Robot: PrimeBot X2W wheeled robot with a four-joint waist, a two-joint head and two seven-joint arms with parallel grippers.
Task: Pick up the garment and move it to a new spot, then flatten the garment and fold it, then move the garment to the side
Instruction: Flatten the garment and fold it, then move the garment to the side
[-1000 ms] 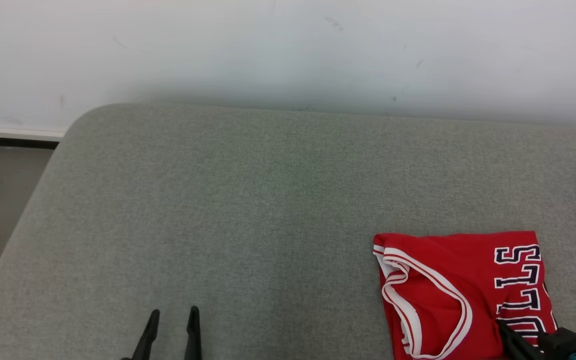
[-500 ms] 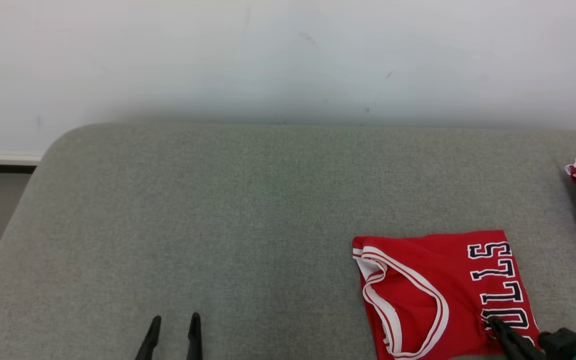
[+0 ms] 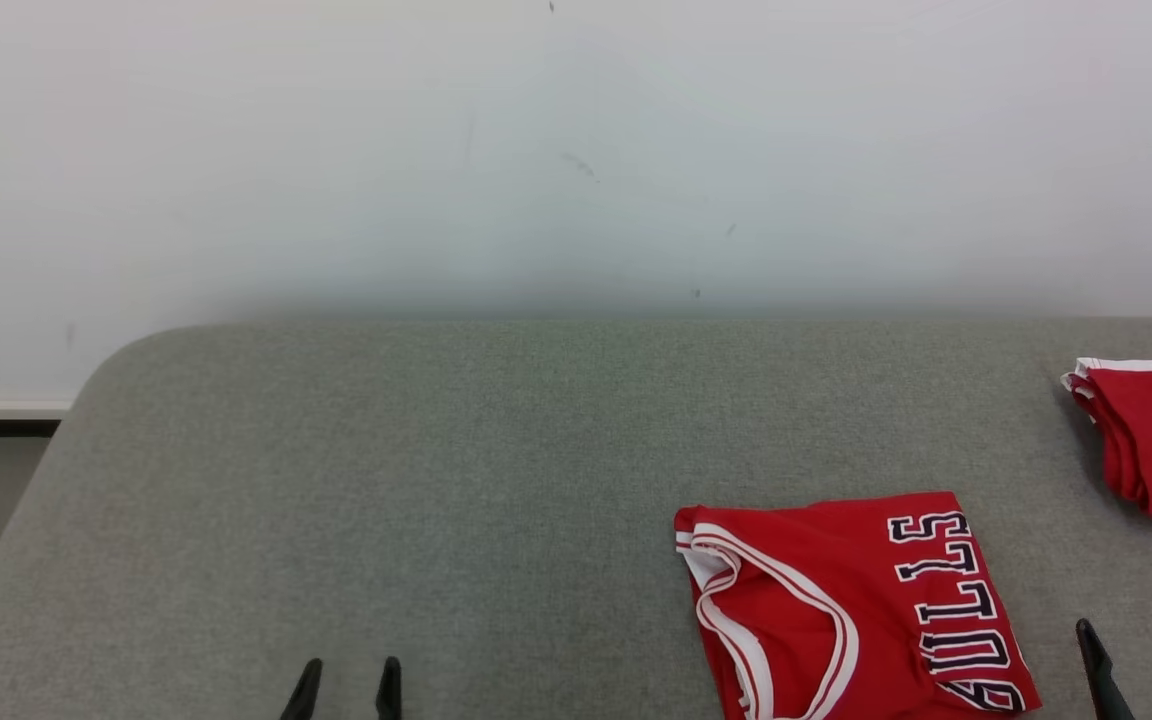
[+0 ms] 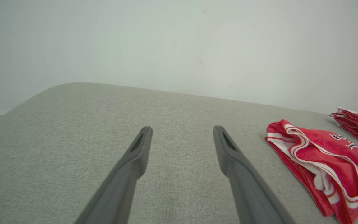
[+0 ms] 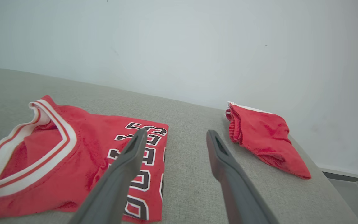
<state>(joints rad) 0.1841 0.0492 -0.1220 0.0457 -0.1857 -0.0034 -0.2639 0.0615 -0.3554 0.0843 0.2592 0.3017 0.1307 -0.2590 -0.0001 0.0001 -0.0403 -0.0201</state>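
Red mesh with white trim and dark lettering: the jersey (image 3: 841, 610) is lying folded into a compact rectangle at the near right of the grey padded surface (image 3: 386, 480), neck opening facing left and lettering running along its right edge. Judged from how it is sitting, the pick-up, the flattening and the folding are looking finished, and the move to the side is appearing done as well, since the broad middle of the surface is lying bare; little seems to be left beyond drawing the arms away.

The right tool (image 3: 1126, 632) is hovering just to the right of the jersey, its two dark fingers spread wide and gripping nothing. The left tool (image 3: 349, 675) is waiting at the near edge, well apart from the cloth, fingers likewise parted and carrying nothing.

Farther right, a second red garment (image 3: 1151, 440) with a white edge is slumping in a loose bundle beside the surface's right edge, clear of the folded jersey. A pale, scuffed wall (image 3: 536, 150) is closing off the far side. Nothing is standing between either tool and the jersey; the bundle is the only neighbour that a further shift to the right would be crowding.
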